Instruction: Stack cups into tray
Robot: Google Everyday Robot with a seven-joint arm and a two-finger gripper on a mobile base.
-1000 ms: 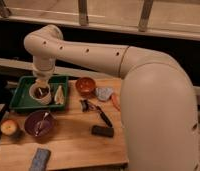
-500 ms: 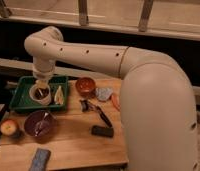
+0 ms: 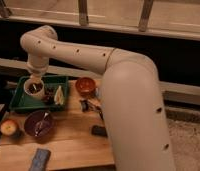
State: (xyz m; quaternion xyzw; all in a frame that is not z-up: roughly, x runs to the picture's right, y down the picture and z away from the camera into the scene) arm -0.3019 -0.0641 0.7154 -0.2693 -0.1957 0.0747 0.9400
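Camera view: the gripper (image 3: pixel 36 80) holds the paper cup (image 3: pixel 33 88) above the green tray (image 3: pixel 19 103).

The gripper's fingers are closed together, pointing down into the mouth of the cream-white cup, which is held upright above the tray's left half. A pale object (image 3: pixel 59 96) lies in the tray. On the wooden table (image 3: pixel 73 145), a reddish-brown bowl (image 3: pixel 85 86) is seen right of the tray, a purple bowl (image 3: pixel 39 124) in front of it, and an apple (image 3: pixel 9 127) at the left edge.

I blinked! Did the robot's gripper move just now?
Yes. The gripper moved left, shut on the cream cup above the green tray.
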